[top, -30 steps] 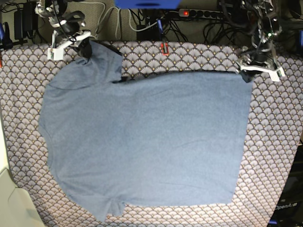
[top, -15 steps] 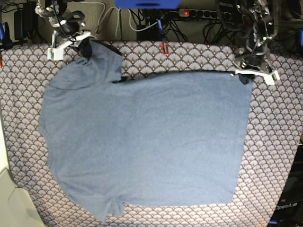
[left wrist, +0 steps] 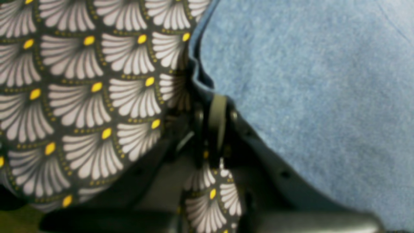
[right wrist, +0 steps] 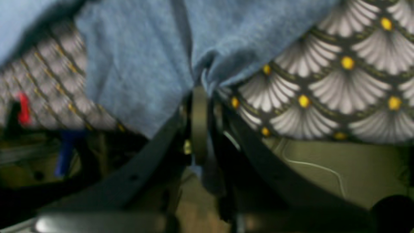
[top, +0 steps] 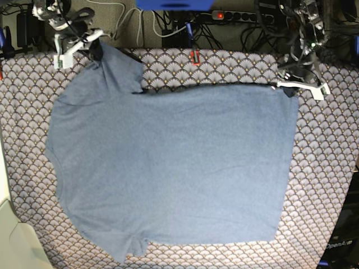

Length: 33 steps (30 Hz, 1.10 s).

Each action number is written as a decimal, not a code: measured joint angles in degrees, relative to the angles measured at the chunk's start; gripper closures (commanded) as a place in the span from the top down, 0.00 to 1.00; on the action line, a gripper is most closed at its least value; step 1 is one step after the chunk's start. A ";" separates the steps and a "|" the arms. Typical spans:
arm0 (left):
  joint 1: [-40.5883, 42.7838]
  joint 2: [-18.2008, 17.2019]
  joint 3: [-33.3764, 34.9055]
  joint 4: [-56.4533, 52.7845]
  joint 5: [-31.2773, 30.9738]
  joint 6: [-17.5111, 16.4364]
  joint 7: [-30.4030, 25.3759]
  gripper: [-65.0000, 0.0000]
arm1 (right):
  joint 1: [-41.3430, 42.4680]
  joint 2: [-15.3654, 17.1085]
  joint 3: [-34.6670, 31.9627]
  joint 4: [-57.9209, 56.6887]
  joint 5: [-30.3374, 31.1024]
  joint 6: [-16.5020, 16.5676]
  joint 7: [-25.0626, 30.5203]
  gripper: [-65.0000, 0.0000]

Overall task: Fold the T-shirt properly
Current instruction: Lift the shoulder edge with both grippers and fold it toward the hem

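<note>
One slate-blue T-shirt (top: 168, 162) lies spread flat on the scallop-patterned tablecloth (top: 325, 168), plain side up, with no lettering showing. Its two sleeves sit at the base view's left side, one toward the far edge and one toward the near edge, and its straight hem runs down the right side.

Two grippers work it, one at each far corner. The right gripper (top: 94, 51), at the base view's upper left, is clenched on the tip of the far sleeve; in its wrist view the blue cloth bunches into a small pucker right where the right gripper (right wrist: 202, 89) pinches it, with tablecloth fans beside it.

The left gripper (top: 287, 89), at the upper right, sits at the far hem corner. In its own wrist view the left gripper (left wrist: 216, 106) has its jaws drawn together on the dark turned edge of the T-shirt (left wrist: 317, 90), with the tablecloth (left wrist: 81, 97) just beside.

One power strip (top: 238, 15) with a red light lies among cables beyond the table's far edge.
</note>
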 measured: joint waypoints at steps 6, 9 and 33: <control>1.90 -0.02 0.00 5.55 0.04 -0.07 0.11 0.01 | -1.42 0.02 3.30 7.34 0.07 2.21 0.42 0.00; 3.50 0.00 0.00 6.97 -0.02 -0.15 0.15 0.01 | -3.08 -0.09 4.37 10.38 0.28 2.29 0.15 0.00; 5.84 0.00 -5.95 6.73 -0.02 -0.28 0.70 0.01 | -9.57 -0.22 7.54 11.69 0.28 8.59 8.83 0.00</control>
